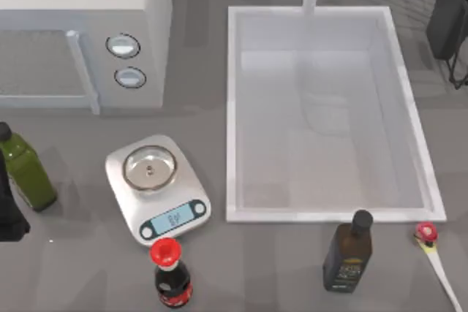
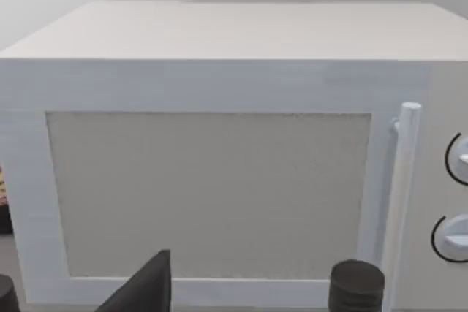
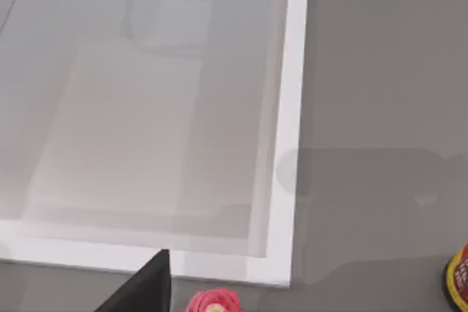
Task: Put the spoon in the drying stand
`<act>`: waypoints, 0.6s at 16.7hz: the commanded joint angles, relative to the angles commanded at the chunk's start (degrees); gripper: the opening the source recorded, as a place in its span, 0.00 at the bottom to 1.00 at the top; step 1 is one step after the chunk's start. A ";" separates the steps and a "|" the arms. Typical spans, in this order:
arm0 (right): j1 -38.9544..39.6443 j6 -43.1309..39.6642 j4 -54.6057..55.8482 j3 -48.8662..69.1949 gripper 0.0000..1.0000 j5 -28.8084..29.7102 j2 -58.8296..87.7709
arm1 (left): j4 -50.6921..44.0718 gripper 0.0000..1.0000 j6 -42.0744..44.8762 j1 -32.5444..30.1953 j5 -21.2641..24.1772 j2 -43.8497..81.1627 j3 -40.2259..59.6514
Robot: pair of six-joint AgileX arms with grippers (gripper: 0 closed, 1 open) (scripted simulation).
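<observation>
Top view: spoon [image 1: 437,257] right of dark bottle [image 1: 348,253]; probably light, stiff, slippery; grasp mid-handle. Right pincer state: cannot tell.

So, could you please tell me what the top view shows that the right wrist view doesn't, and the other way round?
Top view alone: the microwave, kitchen scale, green bottle, cola bottle, dark bottle, the drying stand at the far right, and the spoon's white handle. Right wrist view alone: a dark gripper finger. Both: the sink rim and the spoon's red end.
</observation>
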 joint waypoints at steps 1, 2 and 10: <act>1.40 0.84 -3.95 3.08 1.00 -0.08 5.61 | 0.00 1.00 0.00 0.00 0.00 0.00 0.00; 2.77 1.67 -7.87 6.11 1.00 -0.17 11.24 | 0.00 1.00 0.00 0.00 0.00 0.00 0.00; 11.18 6.39 -31.28 25.25 1.00 -0.22 43.70 | 0.00 1.00 0.00 0.00 0.00 0.00 0.00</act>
